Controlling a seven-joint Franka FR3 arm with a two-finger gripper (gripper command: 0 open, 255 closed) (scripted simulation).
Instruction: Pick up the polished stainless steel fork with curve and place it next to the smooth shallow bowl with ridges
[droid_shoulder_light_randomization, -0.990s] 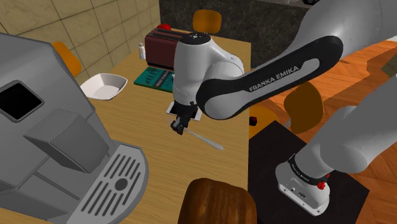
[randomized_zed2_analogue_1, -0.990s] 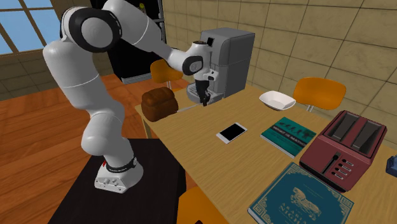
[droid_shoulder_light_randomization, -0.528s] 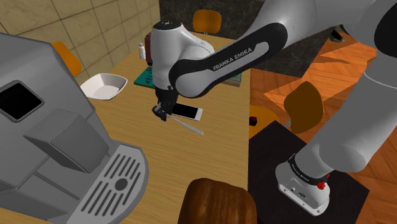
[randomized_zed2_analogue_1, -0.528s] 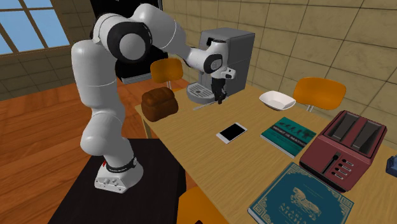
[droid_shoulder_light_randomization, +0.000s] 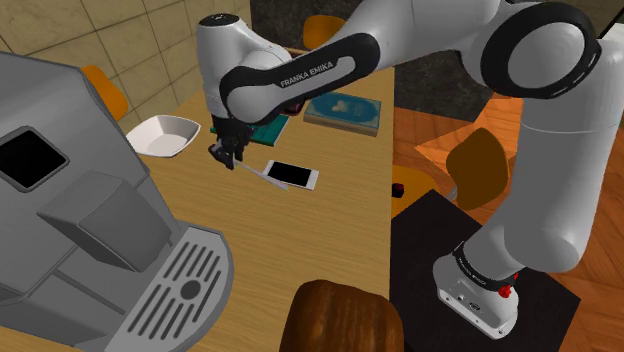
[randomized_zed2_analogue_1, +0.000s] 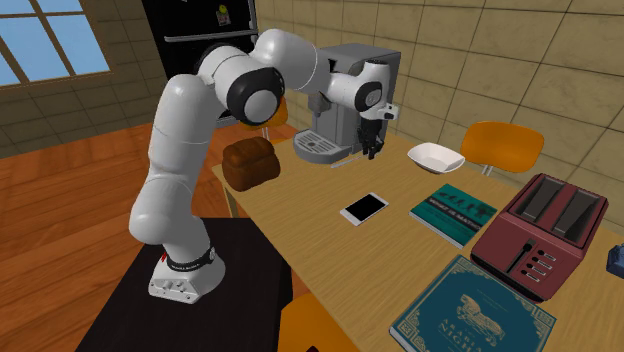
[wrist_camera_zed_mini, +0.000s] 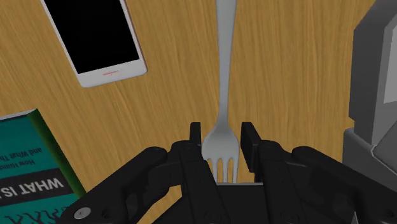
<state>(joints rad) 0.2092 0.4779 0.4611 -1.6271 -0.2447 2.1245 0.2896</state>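
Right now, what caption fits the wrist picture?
Gripper clasping a grey fork over the wooden table, near a phone.

The fork (wrist_camera_zed_mini: 226, 76) is pale grey, the bowl (droid_shoulder_light_randomization: 162, 136) looks white, the phone (wrist_camera_zed_mini: 102, 38) white with black screen, the book (wrist_camera_zed_mini: 32, 159) teal

Home kitchen: coffee machine (randomized_zed2_analogue_1: 350, 95), toaster (randomized_zed2_analogue_1: 545, 235), bread loaf (randomized_zed2_analogue_1: 250, 162) on wooden table (randomized_zed2_analogue_1: 330, 260); tiled walls (randomized_zed2_analogue_1: 480, 50), dark fridge (randomized_zed2_analogue_1: 180, 50).

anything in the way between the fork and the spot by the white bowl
Nothing visible. The fork is clasped in the gripper above the table, and bare tabletop lies between it and the white bowl.
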